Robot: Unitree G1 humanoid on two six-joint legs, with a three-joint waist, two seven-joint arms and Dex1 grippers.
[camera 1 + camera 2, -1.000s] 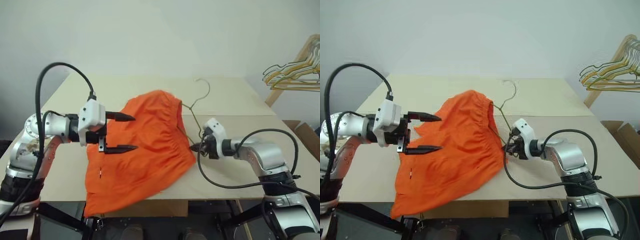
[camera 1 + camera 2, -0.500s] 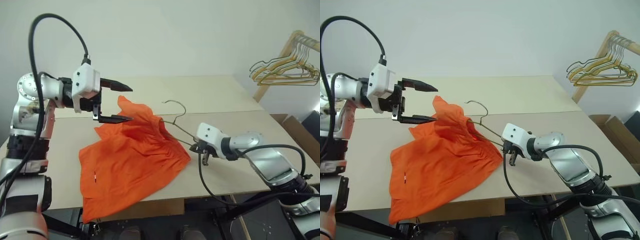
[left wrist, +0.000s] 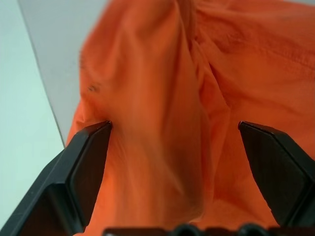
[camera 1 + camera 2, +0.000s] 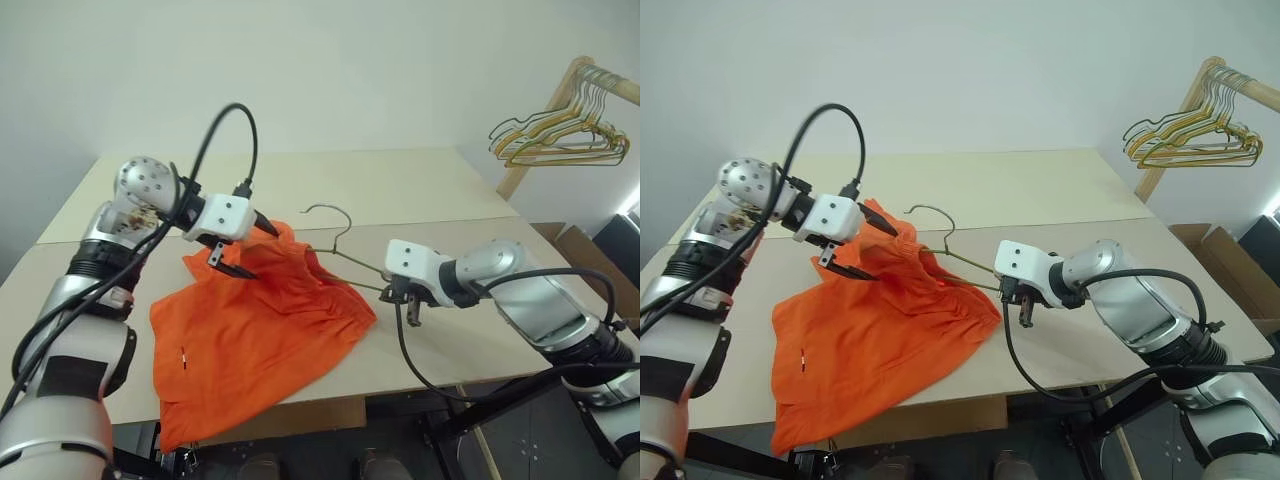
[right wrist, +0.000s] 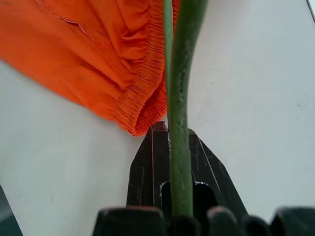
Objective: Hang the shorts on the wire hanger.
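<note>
Head views: orange shorts [image 4: 262, 325] spread over the near part of the beige table [image 4: 420, 190], one leg hanging over the front edge, waistband bunched and lifted toward the far side. Wire hanger [image 4: 335, 240] slanting up out of the waistband, hook clear of the cloth and pointing away, far end of the wire running to the right gripper [image 4: 398, 293]. Right gripper pinched shut on the wire hanger, just beside the waistband corner, above the tabletop. Left gripper [image 4: 252, 249] spread wide, holding nothing, fingers pointing down and to the right at the raised fold of the shorts, one finger on each side of it. Bunch of gold and green hangers [image 4: 1185, 135] on a wooden rack at far right, well apart from the table

Left wrist view: two black fingers [image 3: 83, 167] standing far apart, with orange fabric of the shorts [image 3: 162, 108] between and beyond them, a vertical fold running down the middle; whether the fingers touch the cloth, cannot tell. Pale tabletop beside the fabric

Right wrist view: black fingers [image 5: 152, 167] closed tight round the thin green-grey wire [image 5: 179, 98], which runs straight up. Gathered elastic waistband of the shorts [image 5: 113, 54] lying on the table just beyond the fingertips
</note>
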